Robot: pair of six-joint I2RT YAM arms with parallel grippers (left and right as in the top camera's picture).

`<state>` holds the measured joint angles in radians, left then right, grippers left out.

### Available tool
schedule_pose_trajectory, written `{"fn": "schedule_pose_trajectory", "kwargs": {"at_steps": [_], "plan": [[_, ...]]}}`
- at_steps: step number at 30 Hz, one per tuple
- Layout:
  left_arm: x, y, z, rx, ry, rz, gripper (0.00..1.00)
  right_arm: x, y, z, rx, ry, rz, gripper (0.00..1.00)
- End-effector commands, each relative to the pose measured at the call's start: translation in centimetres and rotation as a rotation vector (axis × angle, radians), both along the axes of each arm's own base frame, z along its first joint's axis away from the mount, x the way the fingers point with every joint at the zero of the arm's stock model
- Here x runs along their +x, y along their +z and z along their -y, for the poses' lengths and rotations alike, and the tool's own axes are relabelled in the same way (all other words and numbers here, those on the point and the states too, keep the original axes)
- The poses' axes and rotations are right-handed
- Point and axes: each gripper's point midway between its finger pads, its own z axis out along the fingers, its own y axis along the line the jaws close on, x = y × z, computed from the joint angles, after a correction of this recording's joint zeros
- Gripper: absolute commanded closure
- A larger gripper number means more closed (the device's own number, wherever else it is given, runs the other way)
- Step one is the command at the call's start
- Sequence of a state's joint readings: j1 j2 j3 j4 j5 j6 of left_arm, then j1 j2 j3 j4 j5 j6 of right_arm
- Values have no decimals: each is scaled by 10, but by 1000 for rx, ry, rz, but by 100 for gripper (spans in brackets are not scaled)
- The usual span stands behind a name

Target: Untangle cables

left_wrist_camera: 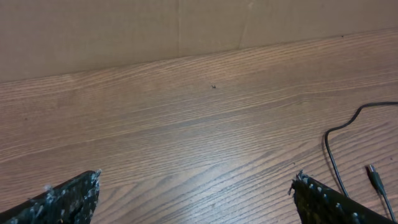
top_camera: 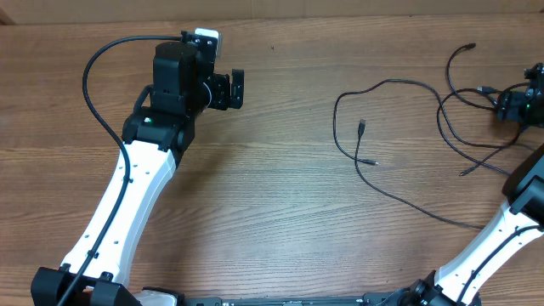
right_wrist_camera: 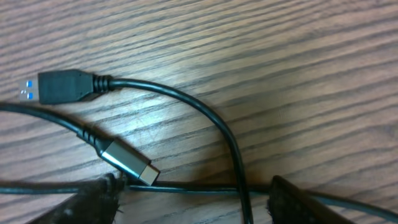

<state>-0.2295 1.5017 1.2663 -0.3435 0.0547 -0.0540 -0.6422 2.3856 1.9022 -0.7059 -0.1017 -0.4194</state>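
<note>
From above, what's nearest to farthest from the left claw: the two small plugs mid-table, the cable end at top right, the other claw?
1. Upper mid-table plug, to the right of the left gripper.
2. Lower mid-table plug, just below the first.
3. Top-right cable end, toward the far edge.
4. Right gripper, at the right edge.

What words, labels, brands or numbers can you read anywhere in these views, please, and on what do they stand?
None: no readable text shows on the cables, the black plug, the silvery plug or the wooden table.
</note>
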Motion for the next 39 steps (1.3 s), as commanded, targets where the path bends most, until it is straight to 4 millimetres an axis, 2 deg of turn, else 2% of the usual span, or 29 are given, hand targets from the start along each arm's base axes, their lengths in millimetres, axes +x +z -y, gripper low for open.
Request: {"fn": "schedule_pose_trajectory", "kwargs": {"at_steps": [1,5,8,13,17,27,29,32,39], "plan": [[1,2,1,-11,18,2,1,0,-9,-1,20,-4,-2,36],[1,2,0,-10,18,2,0,-2,-12,-2,33,-23,-6,53],[2,2,0,-8,22,3,0,-2,-13,-2,38,-36,-3,73],[2,1,-3,2,37,6,1,0,-12,-1,37,-46,7,79],[2,1,-4,3,39,6,0,0,-12,-1,38,-46,7,96],[3,2,-4,3,40,6,1,6,-6,3,41,-90,39,96],[3,2,-4,3,40,6,0,12,3,6,39,-109,68,96],[2,1,-4,1,38,5,0,26,28,8,53,-122,127,96],[2,2,-4,1,37,6,0,48,110,-7,123,-47,230,96]]}}
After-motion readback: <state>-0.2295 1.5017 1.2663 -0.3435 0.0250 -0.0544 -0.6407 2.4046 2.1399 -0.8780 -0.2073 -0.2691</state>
